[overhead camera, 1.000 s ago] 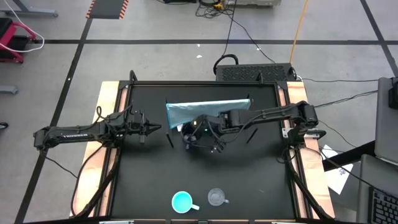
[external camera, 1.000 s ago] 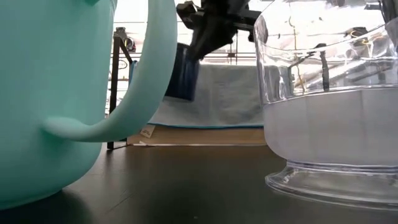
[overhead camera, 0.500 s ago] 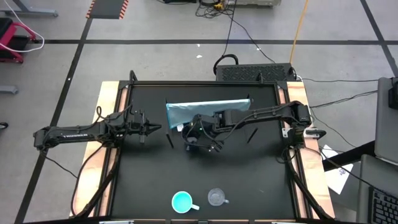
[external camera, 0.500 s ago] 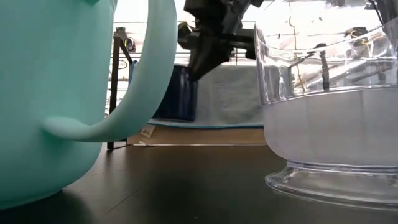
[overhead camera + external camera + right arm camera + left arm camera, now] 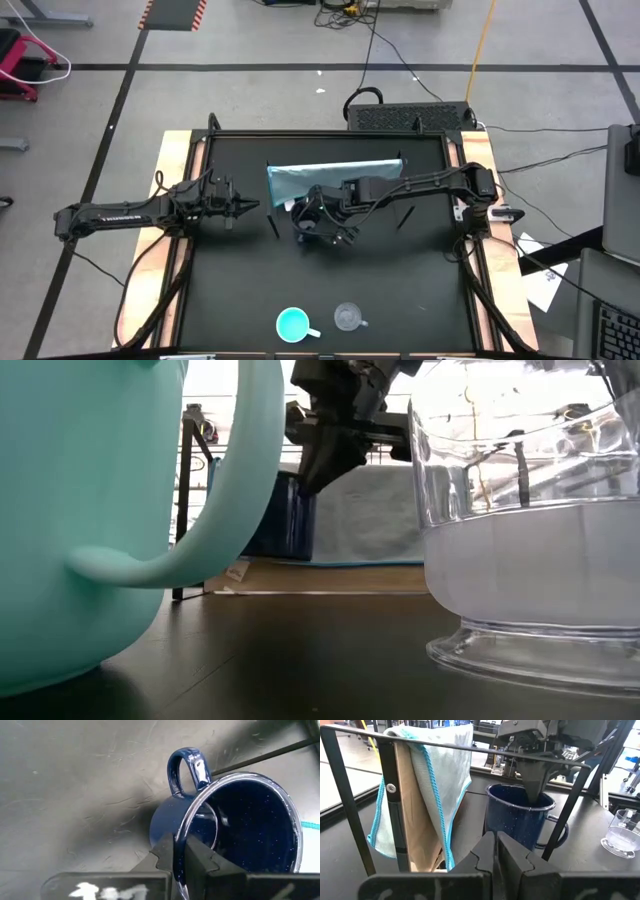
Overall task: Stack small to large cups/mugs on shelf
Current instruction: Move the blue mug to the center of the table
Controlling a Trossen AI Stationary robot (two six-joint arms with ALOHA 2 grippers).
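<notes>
The dark navy speckled enamel mug [image 5: 522, 820] is held upright above the black table, handle out to one side, just in front of the long light blue-grey cloth-covered shelf [image 5: 330, 178]. Its rim [image 5: 200, 827] is pinched between two dark fingers. Well apart, at the near edge, the bright turquoise handled mug [image 5: 294, 325] and the clear greyish mug [image 5: 348, 318] sit side by side, both upright.

— How is the table [image 5: 400, 280] laid out?
— The shelf [image 5: 335, 178] is set at the back, the largest mug [image 5: 520, 815] held just before it. Two mugs [image 5: 293, 325] [image 5: 348, 318] are placed side by side at the front.
</notes>
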